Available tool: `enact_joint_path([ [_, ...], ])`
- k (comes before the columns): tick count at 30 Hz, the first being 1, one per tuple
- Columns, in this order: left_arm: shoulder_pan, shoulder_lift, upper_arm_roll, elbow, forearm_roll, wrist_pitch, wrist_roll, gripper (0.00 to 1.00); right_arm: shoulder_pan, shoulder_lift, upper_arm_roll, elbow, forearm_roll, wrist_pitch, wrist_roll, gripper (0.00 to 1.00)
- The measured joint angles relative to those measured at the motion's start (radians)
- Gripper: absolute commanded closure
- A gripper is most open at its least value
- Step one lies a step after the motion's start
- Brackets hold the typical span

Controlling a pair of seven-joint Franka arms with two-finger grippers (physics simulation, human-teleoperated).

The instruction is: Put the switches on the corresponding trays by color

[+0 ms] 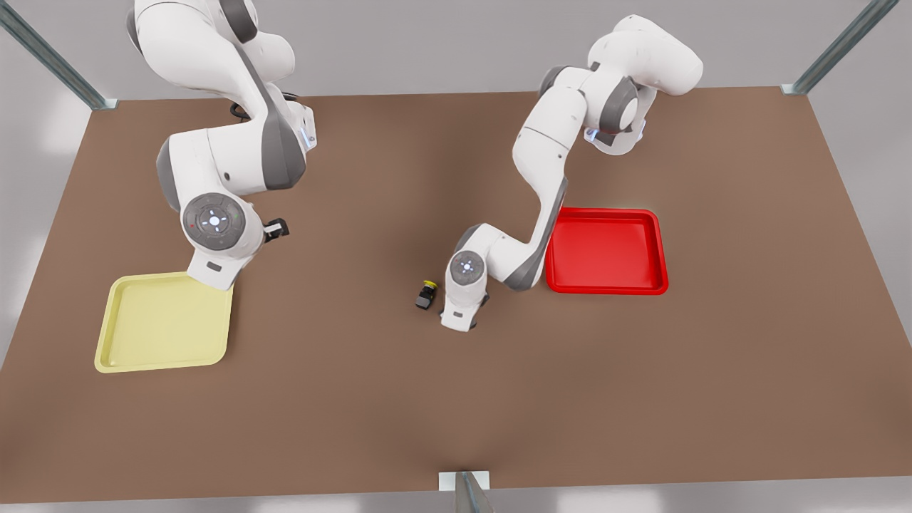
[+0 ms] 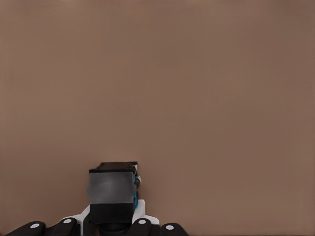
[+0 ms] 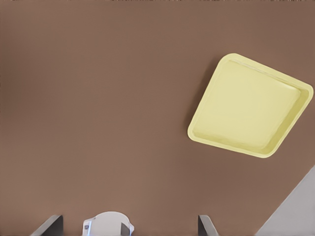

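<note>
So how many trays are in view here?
2. The yellow tray lies at the front view's left, the red tray at its right, partly behind an arm. No other seems hidden.

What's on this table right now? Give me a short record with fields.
yellow tray: front view's left
red tray: front view's right
yellow switch: on the table near the middle, in neither tray
left hand: low, right beside the yellow switch
dark box: close up against the left hand; whether it is held is unclear
right hand: open, by the yellow tray's corner
</note>
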Motion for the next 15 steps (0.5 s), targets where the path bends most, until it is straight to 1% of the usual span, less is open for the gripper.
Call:
enact_joint_path([
  [5, 0.037, -0.053, -0.002, 0.000, 0.017, -0.036, 0.002, 0.48, 0.002, 0.003, 0.001, 0.006, 0.002, 0.004, 0.000, 0.00],
  [7, 0.067, -0.089, -0.002, -0.012, 0.019, -0.052, 0.029, 0.47, 0.027, 0.005, 0.000, 0.008, -0.001, 0.015, 0.001, 0.00],
  [9, 0.104, -0.153, -0.004, -0.068, 0.024, -0.052, 0.077, 0.47, 0.040, 0.010, -0.014, 0.011, -0.001, 0.019, -0.008, 0.00],
  [10, 0.115, -0.186, -0.005, -0.106, 0.028, -0.052, 0.105, 0.47, 0.039, 0.035, -0.004, 0.061, 0.003, 0.022, -0.008, 0.00],
  [11, 0.127, -0.213, -0.005, -0.141, 0.031, -0.052, 0.134, 0.47, 0.050, 0.047, -0.001, 0.063, 0.016, 0.050, -0.001, 0.00],
  [12, 0.139, -0.239, -0.005, -0.173, 0.035, -0.048, 0.145, 0.47, 0.107, 0.090, -0.003, 0.067, 0.018, 0.123, 0.020, 0.00],
  [13, 0.152, -0.281, -0.005, -0.228, 0.039, -0.039, 0.188, 0.47, 0.184, 0.140, -0.002, 0.061, 0.031, 0.266, 0.303, 0.00],
  [14, 0.173, -0.323, -0.008, -0.282, 0.043, -0.037, 0.229, 0.47, 0.239, 0.182, -0.002, 0.059, 0.129, 0.352, 0.588, 0.00],
  [15, 0.192, -0.374, -0.009, -0.354, 0.049, -0.023, 0.265, 0.47, 0.281, 0.237, -0.002, 0.058, 0.192, 0.445, 0.775, 0.00],
])
